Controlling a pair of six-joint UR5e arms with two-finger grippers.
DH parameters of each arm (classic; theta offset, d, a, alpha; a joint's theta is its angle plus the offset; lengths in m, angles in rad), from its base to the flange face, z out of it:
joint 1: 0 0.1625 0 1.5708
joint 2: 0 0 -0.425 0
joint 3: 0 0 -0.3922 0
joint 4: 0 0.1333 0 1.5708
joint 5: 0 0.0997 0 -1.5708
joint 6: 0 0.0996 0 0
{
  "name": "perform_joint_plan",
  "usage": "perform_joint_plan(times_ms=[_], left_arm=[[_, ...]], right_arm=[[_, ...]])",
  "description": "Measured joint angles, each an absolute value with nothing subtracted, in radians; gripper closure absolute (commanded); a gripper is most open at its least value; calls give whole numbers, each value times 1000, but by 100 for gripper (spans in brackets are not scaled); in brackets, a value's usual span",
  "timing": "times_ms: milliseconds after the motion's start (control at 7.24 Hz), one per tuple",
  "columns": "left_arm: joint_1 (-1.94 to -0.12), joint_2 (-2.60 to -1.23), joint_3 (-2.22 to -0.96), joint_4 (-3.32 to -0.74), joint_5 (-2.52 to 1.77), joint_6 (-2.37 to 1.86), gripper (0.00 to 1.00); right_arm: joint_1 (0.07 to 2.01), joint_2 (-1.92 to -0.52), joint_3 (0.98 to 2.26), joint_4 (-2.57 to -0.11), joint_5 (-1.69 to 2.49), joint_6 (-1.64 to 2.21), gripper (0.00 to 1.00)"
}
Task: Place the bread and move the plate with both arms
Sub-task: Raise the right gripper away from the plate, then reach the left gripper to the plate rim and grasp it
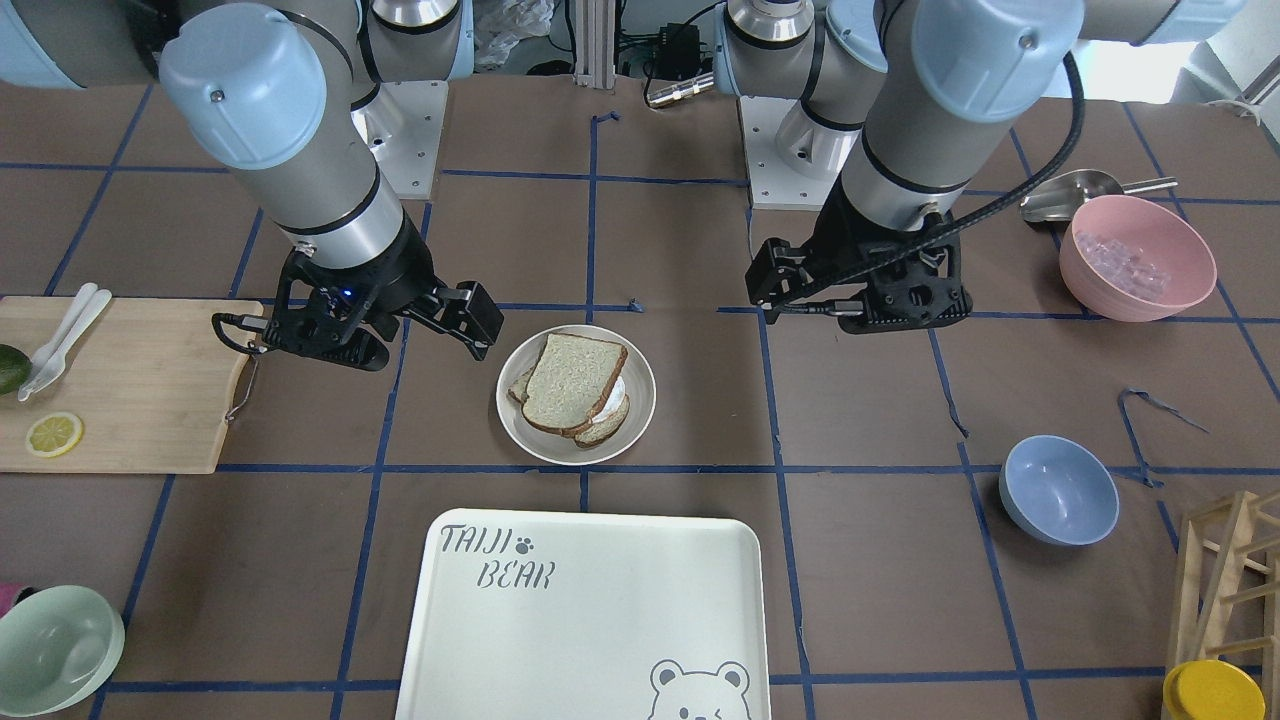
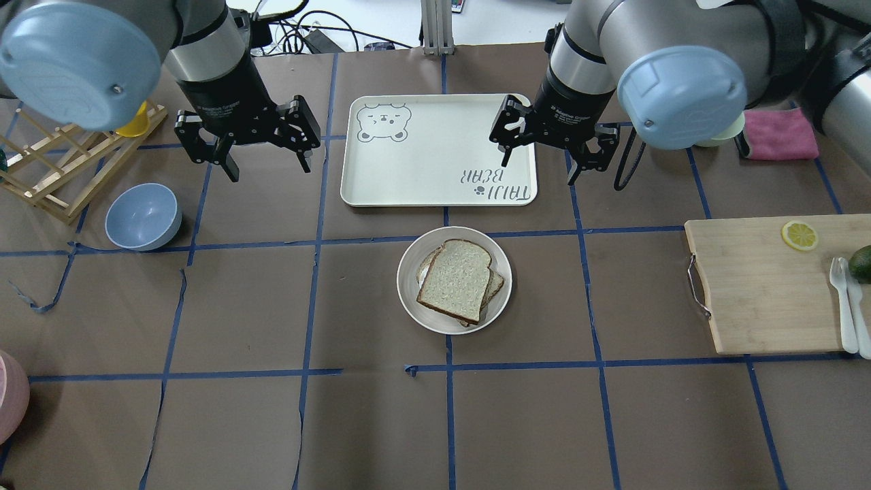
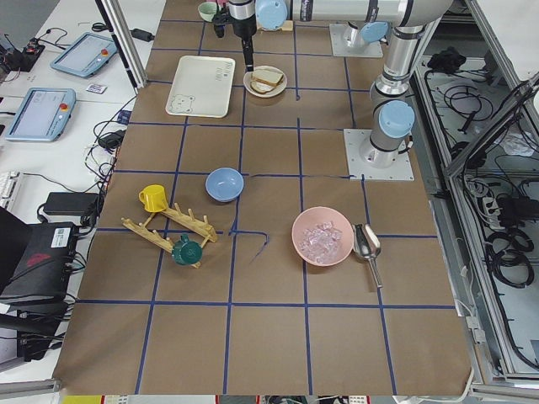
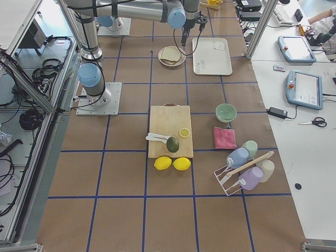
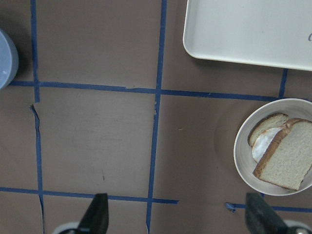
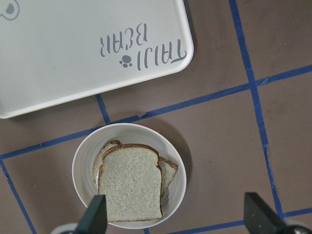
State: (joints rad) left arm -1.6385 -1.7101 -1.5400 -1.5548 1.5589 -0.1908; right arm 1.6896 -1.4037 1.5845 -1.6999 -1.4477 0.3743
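The bread (image 2: 454, 280) lies on top of an egg-bearing slice on the round off-white plate (image 2: 406, 292) at the table's middle. It also shows in the front view (image 1: 572, 382) on the plate (image 1: 645, 385). My left gripper (image 2: 267, 170) is open and empty, raised above bare table to the plate's far left. My right gripper (image 2: 537, 170) is open and empty, raised just to the plate's right. In the right wrist view the bread (image 6: 131, 185) and plate (image 6: 170, 151) lie below my open gripper (image 6: 176, 217). The left wrist view shows the plate (image 5: 242, 146) at its right edge.
The white "TAIJI BEAR" tray (image 2: 422, 170) lies just beyond the plate. A blue bowl (image 2: 143, 216) and a wooden rack (image 2: 61, 163) are at the left. A cutting board (image 2: 762, 286) with a lemon slice and cutlery is at the right. A pink bowl (image 1: 1137, 258) sits by the left arm.
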Motion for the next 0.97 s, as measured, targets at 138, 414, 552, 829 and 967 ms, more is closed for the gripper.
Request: perform_joint_plan(times_ms=[138, 414, 552, 829, 967], left_arm=[[-1662, -1721, -1607, -1461, 1555, -225, 0], [-1725, -1743, -1760, -1255, 1552, -294, 2], [-1752, -1755, -1818, -1189, 1551, -313, 2], [-1783, -1787, -1896, -1079, 1530, -341, 3], [-1788, -1806, -1923, -1033, 1501, -349, 4]], right_arm=[[1686, -1411, 1582, -1677, -1508, 308, 0], [1684, -1425, 1561, -1710, -1510, 221, 0], [1684, -1432, 1557, -1721, -1499, 206, 0], [1682, -1455, 1556, -1722, -1510, 198, 0], [1680, -1477, 1557, -1706, -1544, 198, 0]])
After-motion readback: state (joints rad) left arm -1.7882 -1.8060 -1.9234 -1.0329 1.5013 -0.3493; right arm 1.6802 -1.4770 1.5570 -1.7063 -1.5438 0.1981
